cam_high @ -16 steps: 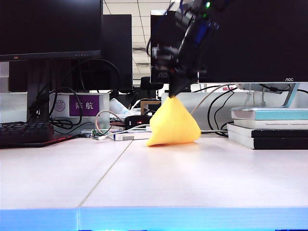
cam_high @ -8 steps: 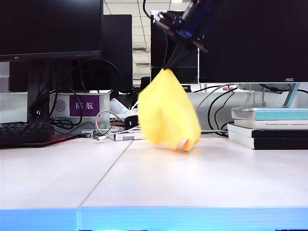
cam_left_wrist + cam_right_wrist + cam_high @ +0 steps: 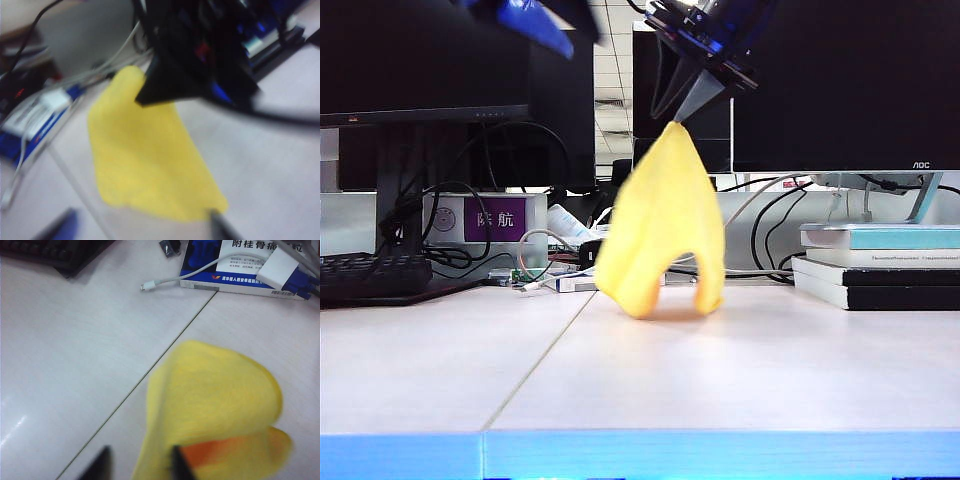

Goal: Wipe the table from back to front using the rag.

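At twelve o'clock of your exterior view, the right gripper (image 3: 677, 118) pinches the rag (image 3: 662, 228) by its peak, lower corners touching the surface (image 3: 720, 380); the left gripper (image 3: 535, 20) blurs at eleven o'clock. Your left wrist view shows rag (image 3: 150, 160) draped, jaw spread unclear. Your right wrist view shows fingers (image 3: 180, 462) gripping rag (image 3: 220, 405).

Exterior camera faces backward, table-level; both wrist cameras look down closely, sharing the rag (image 3: 665, 225).

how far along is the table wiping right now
Done: the right gripper has the rag pinched by its top corner. In hand: the rag hangs near the back of the table, lower edge touching; the left gripper hovers above. Left: the wipe toward the front edge.
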Controlling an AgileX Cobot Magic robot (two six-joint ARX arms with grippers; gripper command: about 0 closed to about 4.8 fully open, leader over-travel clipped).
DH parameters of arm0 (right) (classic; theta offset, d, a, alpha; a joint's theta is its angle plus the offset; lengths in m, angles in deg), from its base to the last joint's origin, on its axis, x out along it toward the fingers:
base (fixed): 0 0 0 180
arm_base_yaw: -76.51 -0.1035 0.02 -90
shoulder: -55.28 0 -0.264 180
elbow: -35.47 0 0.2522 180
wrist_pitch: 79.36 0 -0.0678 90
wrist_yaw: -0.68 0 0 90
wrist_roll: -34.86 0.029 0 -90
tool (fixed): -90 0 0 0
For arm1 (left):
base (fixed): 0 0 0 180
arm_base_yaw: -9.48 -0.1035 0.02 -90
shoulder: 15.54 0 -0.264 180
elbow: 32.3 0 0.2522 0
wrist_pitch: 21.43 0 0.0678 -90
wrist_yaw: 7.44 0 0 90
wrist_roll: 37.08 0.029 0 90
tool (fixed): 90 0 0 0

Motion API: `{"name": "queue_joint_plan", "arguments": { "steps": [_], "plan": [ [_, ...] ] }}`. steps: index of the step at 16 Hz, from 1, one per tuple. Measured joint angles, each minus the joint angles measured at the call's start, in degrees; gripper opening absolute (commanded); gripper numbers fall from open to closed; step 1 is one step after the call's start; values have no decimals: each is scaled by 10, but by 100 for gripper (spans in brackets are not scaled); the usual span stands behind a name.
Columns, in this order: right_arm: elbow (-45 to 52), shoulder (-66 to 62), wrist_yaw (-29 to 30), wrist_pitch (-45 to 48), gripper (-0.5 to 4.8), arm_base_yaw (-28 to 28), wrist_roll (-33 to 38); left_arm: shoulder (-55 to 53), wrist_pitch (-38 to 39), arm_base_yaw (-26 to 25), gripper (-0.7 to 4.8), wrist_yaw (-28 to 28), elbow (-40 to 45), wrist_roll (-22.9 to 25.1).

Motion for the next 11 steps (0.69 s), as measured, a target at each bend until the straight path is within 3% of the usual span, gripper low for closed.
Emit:
{"name": "queue_joint_plan", "arguments": {
  "steps": [1,2,3,7,11],
  "plan": [
    [0,0,15,0,106,0,-1,-25,-37,-12,321,29,0,13],
    [0,0,31,0,28,0,0,-41,-61,-17,321,49,0,18],
    [0,0,53,0,-3,0,1,-60,-82,-24,321,70,0,25],
    [0,0,96,7,-3,0,0,-126,-140,-30,319,118,0,46],
    [0,0,99,9,-3,0,2,-165,-213,-30,310,121,0,48]
  ]
}}
